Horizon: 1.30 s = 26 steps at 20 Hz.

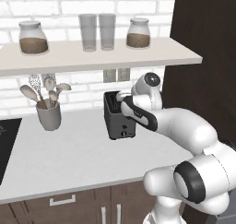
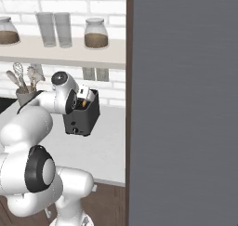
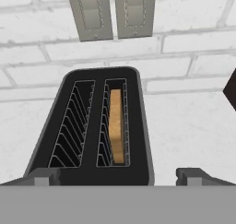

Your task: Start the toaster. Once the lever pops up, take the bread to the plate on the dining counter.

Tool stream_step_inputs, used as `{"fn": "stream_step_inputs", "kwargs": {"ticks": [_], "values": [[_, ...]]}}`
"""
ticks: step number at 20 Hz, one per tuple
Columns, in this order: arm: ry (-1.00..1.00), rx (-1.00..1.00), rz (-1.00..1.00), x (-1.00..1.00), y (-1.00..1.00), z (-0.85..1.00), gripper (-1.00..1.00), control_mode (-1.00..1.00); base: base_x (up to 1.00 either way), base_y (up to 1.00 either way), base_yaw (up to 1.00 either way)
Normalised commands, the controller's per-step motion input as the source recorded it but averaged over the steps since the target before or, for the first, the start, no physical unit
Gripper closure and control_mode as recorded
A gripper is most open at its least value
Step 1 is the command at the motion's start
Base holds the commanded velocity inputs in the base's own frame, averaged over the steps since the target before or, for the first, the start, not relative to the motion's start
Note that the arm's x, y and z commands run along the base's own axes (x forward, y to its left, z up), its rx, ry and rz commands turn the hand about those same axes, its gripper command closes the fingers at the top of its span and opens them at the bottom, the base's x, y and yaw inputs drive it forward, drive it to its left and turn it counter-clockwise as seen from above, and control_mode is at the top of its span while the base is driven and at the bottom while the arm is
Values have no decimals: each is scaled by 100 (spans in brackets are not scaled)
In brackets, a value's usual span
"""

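Arm bends forward over the white worktop [image 1: 78,158], gripper [image 3: 117,174] open wide, hanging just above the toaster [image 1: 119,117]. Bread [image 3: 116,126] stands in the right slot in hand view. Brick wall w/ shelf [image 1: 92,57] behind

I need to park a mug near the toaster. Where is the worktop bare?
Bare white worktop runs between the utensil cup and the toaster, and forward to the front edge. It is crowded around the toaster, where the open hand hovers above the bread.
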Motion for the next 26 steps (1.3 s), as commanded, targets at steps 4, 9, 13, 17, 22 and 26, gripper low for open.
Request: {"fn": "stream_step_inputs", "kwargs": {"ticks": [4,9,13,17,22,26], "values": [[0,0,0,0,0,0,-100,-100,0,0,0],[0,0,0,0,0,0,-100,-100,0,0,0],[0,0,0,0,0,0,-100,-100,0,0,0],[0,0,0,0,0,0,-100,-100,0,0,0],[0,0,0,0,0,0,-100,-100,0,0,0],[0,0,0,0,0,0,-100,-100,0,0,0]]}}
